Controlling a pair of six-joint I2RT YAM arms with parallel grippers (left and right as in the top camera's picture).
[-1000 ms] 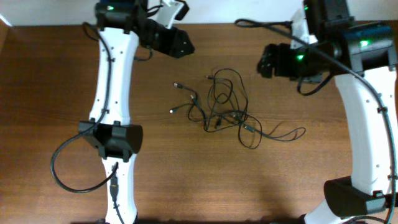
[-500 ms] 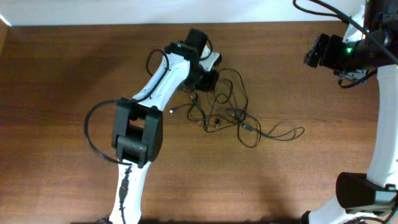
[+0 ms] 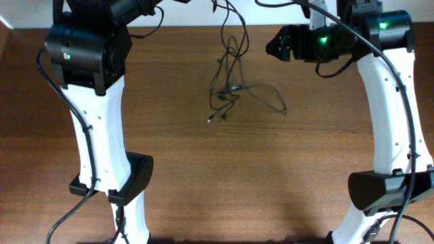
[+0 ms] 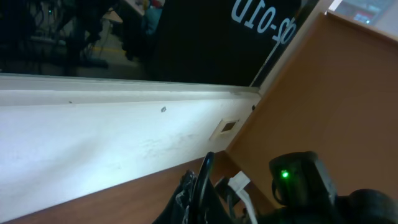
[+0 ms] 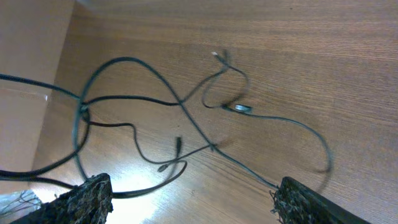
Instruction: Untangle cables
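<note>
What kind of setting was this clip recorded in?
Most likely an indoor robotics lab or test cell. White robot arms stand on the left and right of a brown wooden table under a tangle of thin black cables, and a white sill runs under a dark lettered pane.

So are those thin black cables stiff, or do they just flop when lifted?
Probably floppy: the cables hang in loose curves and loops above the table. Likely light, being so thin. Pulling one strand would probably drag the others, since they cross in a tangle.
</note>
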